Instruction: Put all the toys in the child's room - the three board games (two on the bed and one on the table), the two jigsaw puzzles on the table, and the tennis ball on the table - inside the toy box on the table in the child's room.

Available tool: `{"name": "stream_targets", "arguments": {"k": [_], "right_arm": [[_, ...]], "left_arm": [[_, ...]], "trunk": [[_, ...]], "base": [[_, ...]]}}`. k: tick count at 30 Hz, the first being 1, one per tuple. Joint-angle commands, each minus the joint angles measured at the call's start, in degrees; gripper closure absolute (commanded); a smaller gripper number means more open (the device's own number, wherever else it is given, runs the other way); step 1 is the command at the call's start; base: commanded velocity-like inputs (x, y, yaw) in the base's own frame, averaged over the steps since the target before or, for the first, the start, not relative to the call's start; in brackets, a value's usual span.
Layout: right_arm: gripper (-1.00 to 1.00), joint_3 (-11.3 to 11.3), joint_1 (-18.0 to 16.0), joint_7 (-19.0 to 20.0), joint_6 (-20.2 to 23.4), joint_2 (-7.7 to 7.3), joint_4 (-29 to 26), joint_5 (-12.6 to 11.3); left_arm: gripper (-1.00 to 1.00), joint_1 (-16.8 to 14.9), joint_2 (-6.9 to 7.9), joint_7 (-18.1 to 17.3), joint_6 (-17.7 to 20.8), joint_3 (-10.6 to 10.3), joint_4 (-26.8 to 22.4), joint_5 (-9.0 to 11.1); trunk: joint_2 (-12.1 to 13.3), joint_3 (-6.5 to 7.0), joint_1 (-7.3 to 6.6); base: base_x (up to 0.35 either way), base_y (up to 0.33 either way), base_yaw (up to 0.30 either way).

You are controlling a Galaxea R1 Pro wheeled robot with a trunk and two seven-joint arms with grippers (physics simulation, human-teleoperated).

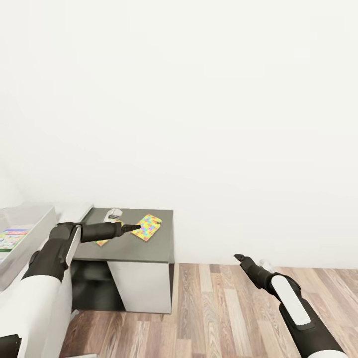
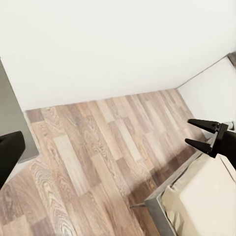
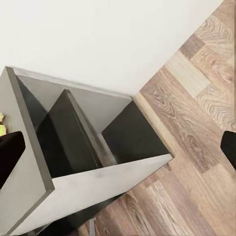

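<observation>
A jigsaw puzzle (image 1: 147, 227) of bright interlocking pieces lies flat on a dark grey cabinet (image 1: 134, 251). My left gripper (image 1: 135, 227) hovers at its near-left edge, open and empty. A yellow sliver (image 1: 102, 242) of something flat peeks out under that arm. At the far left the grey toy box (image 1: 37, 233) holds a white-and-green board game (image 1: 12, 237); beside it is a strip of the pale table (image 1: 74, 211). My right gripper (image 1: 238, 257) (image 2: 196, 132) hangs open over the floor. A corner of the bed (image 2: 206, 201) is visible. The tennis ball is out of view.
A small white object (image 1: 113, 214) sits at the back of the cabinet top. The cabinet has open dark compartments (image 3: 73, 142) below. Wood floor (image 1: 223, 308) stretches to the right up to a plain white wall (image 1: 199, 99).
</observation>
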Motion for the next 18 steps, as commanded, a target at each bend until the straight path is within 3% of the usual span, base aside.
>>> {"name": "stream_targets", "arguments": {"k": [1,9,18], "right_arm": [[-1.0,0.0,-0.1,-0.5,0.2,-0.01,-0.1,-0.6],[-1.0,0.1,-0.1,-0.5,0.1,-0.01,-0.1,-0.4],[-1.0,0.4,-0.1,-0.5,0.2,-0.01,-0.1,-0.1]], "left_arm": [[-1.0,-0.1,-0.02,-0.3,0.5,0.1,0.0,-0.2],[-1.0,-0.1,-0.02,-0.4,0.5,0.1,0.0,-0.2],[-1.0,-0.1,-0.02,-0.1,0.5,0.1,0.0,-0.3]], "trunk": [[-0.1,-0.1,0.05],[-0.1,-0.04,0.05],[-0.1,-0.04,0.05]], "base": [[0.158,-0.122,-0.088],[0.189,0.027,-0.023],[0.045,0.029,-0.001]]}}
